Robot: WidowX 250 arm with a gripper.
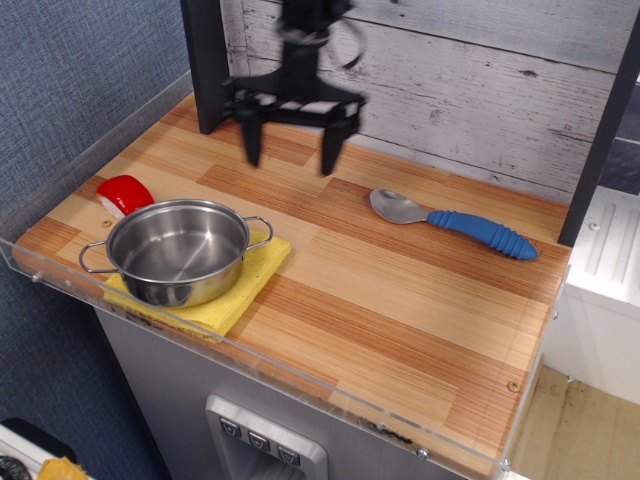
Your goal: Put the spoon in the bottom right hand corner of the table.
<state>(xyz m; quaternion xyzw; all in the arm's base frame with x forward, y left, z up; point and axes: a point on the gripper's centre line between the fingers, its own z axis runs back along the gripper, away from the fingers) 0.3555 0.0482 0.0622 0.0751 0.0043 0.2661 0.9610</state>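
The spoon [452, 222] lies flat on the table [400, 300] at the back right, its shiny bowl to the left and its ribbed blue handle pointing right. My gripper [290, 155] hangs above the back middle of the table, blurred by motion, left of the spoon's bowl and apart from it. Its two black fingers [327, 150] are spread wide and hold nothing.
A steel pot [178, 250] sits on a yellow cloth [250, 275] at the front left. A red and white object [124, 193] lies behind the pot. A clear acrylic rim [300, 385] edges the front. A dark post [600, 130] stands at the right.
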